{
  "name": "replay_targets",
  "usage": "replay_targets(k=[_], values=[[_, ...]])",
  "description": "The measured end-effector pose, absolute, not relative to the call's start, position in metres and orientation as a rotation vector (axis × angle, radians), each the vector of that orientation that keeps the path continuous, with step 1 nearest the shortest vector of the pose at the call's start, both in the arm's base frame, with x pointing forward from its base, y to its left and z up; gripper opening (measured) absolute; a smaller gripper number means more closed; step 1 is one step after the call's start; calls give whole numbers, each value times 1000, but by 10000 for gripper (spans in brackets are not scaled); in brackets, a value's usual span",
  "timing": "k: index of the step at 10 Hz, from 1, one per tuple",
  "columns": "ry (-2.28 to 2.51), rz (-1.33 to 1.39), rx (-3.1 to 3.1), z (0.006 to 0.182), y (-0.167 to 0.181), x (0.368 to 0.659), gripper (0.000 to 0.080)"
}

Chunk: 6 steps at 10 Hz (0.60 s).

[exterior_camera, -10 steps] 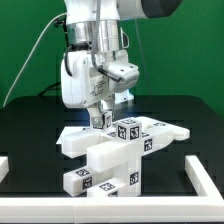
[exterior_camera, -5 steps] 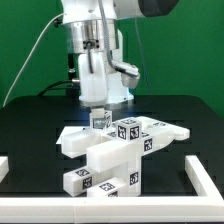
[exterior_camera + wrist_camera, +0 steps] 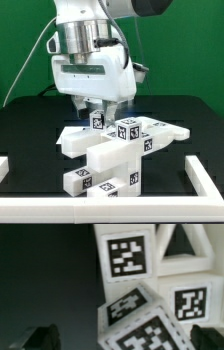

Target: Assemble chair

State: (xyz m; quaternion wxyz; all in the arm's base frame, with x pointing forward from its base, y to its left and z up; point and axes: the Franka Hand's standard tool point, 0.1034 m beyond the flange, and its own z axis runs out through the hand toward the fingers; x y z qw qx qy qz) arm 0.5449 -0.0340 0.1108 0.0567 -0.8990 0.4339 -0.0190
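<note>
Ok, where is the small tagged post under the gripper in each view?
Exterior view: the tagged post stands at centre, just below the gripper, behind the stacked chair parts.
Wrist view: probably the tall white piece with the large tag; identity not certain.
Shared landmark: the tagged blocks beside it.

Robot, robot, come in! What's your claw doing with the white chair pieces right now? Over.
Gripper down over the chair parts, on a small tagged piece; open or shut, cannot tell. Parts clustered on black table. Nothing seen in the way.
</note>
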Motion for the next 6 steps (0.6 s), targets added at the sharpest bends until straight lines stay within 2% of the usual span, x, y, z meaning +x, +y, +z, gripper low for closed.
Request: replay_targets(k=[2,4,5,6], values=[[959,-91,-2897,108,-23,547,648],[1021,-89,-2875,108,-27,546,644],[1065,-87,-2858,108,-27,546,487],[1149,-82,-2823,108,-27,546,487]])
